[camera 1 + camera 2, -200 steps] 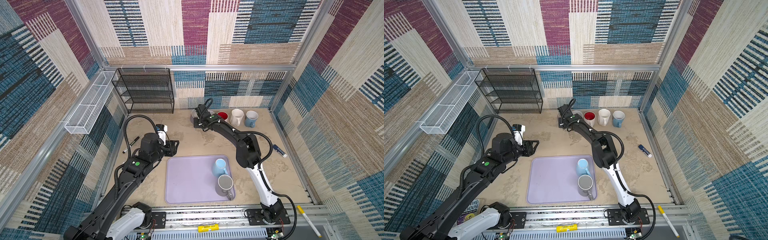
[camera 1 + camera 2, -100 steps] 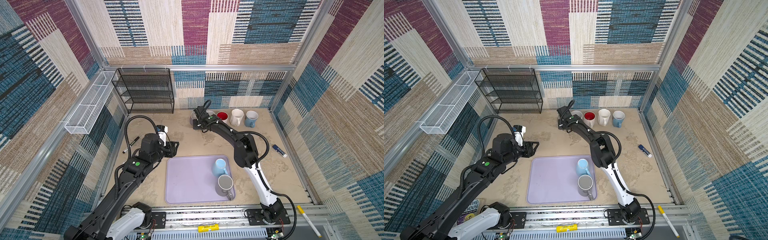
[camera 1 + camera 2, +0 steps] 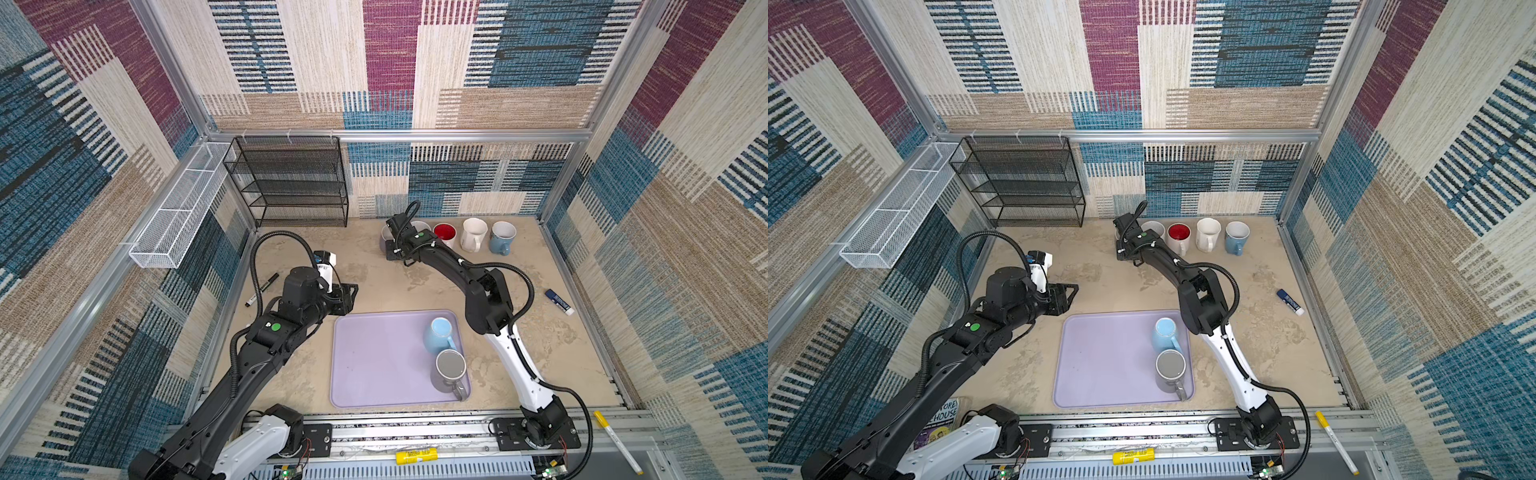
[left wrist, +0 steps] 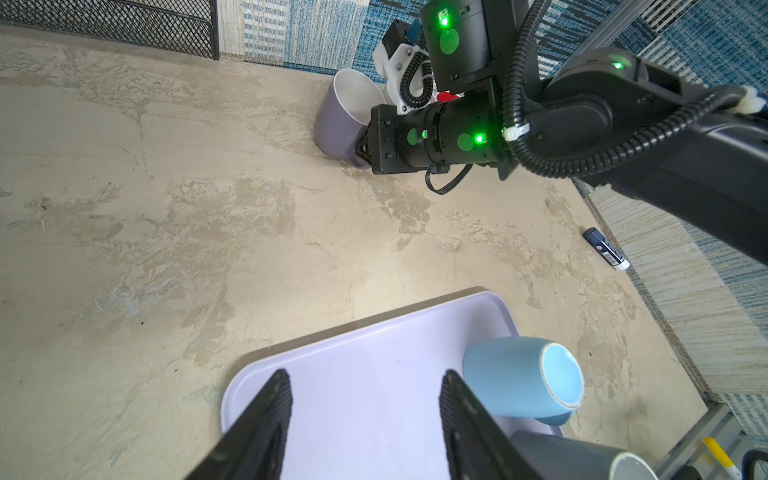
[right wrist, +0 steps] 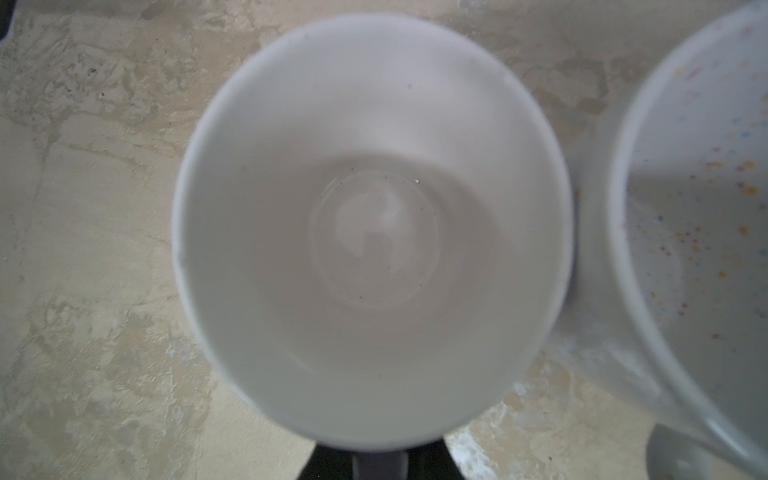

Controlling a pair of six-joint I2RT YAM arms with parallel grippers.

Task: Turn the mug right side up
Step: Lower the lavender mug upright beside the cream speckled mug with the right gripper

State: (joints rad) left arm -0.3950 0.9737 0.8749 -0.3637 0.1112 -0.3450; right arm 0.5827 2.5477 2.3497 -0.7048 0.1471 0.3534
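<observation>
My right gripper (image 3: 392,251) is shut on the handle of a lavender mug (image 4: 338,120) with a white inside. The mug stands mouth up at the left end of the back row, and in the right wrist view its open mouth (image 5: 374,228) fills the frame, the handle pinched between the gripper (image 5: 380,461) fingers. Whether its base rests on the table I cannot tell. My left gripper (image 4: 363,382) hangs open and empty over the far-left corner of the lilac tray (image 3: 374,365). A light blue mug (image 3: 438,334) and a grey mug (image 3: 451,368) stand bottom up on the tray.
Along the back wall stand a speckled white mug (image 5: 685,208), a red-lined mug (image 3: 444,232), a white mug (image 3: 473,233) and a blue mug (image 3: 502,236). A black wire rack (image 3: 291,183) fills the back left. A marker (image 3: 262,290) and a small blue tube (image 3: 559,300) lie on the table.
My right gripper has moved slightly down with the lavender mug. The left arm has not moved.
</observation>
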